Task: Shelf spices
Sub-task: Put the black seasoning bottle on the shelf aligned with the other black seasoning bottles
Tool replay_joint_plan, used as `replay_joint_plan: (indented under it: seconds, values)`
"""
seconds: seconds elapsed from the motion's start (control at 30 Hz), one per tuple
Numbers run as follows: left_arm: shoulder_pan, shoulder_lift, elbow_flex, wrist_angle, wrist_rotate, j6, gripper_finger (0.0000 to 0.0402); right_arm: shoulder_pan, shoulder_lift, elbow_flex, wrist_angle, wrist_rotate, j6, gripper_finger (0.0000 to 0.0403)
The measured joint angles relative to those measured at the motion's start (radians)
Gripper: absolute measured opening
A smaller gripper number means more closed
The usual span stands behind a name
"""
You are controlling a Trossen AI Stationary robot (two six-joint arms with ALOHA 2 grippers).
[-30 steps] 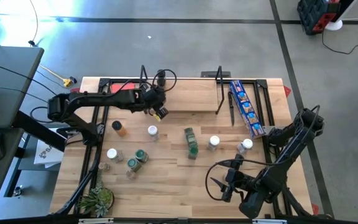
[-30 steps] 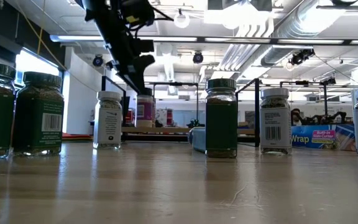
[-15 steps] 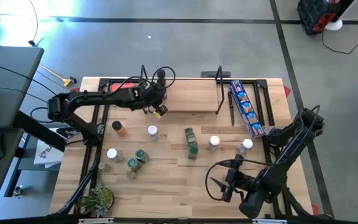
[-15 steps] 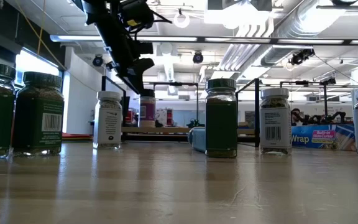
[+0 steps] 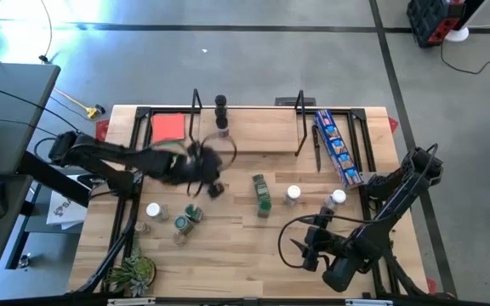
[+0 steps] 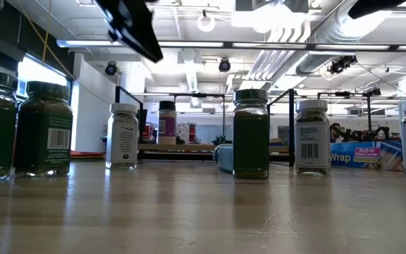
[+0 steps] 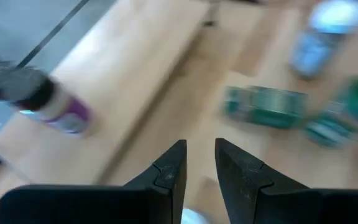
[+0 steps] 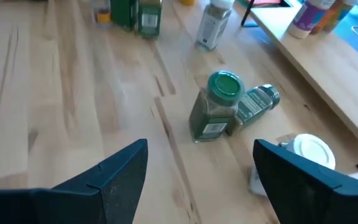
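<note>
Three black-lidded jars stand on the shelf, toward its 11 o'clock corner. The rest of the spices sit on the table:
- upright green-lidded jar, centre, with a second green jar lying on its side against it at 12 o'clock
- white-lidded jars and out toward 3 o'clock
- cluster at 8 o'clock: white lid, green lids

Left gripper hovers over the table between shelf edge and the 8 o'clock cluster. Jaws narrow, nothing between the fingertips.

Right gripper waits at 5 o'clock, jaws wide and empty.

Judgement: next pick is not yet in hand.
- Left jaws look too narrow for a jar body; they should spread before descent.
- Best to choose an upright jar standing clear of neighbours, come straight down, and grip the body below the lid.
- The tipped green jar is a poor choice now; touching it may roll it or topple its neighbour.
- Set down on the shelf beside the first jars, not against them.
</note>
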Motion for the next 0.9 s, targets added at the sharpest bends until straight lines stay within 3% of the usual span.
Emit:
replay_joint_plan:
  seconds: [0.33,0.47,0.6,0.7,0.9]
  values:
    - [-0.332,0.036,0.0,-0.009,-0.181,-0.261,0.0078,-0.099,0.0,0.0,0.177,-0.023,-0.228,0.0287]
    - [-0.394,0.016,0.0,-0.018,-0.145,-0.305,0.0078,-0.147,0.0,0.0,0.272,-0.036,-0.355,0.0287]
    - [-0.432,0.006,0.0,-0.048,-0.021,-0.277,0.0078,-0.173,0.0,0.0,0.296,-0.069,-0.435,0.0287]
    - [-0.436,-0.004,0.0,-0.172,0.02,-0.371,0.0078,-0.174,0.0,0.0,0.297,-0.07,-0.463,0.0287]
    - [-0.352,-0.018,0.11,-0.68,0.104,-0.612,0.0078,-0.174,0.0,0.0,0.301,-0.072,-0.471,0.0287]
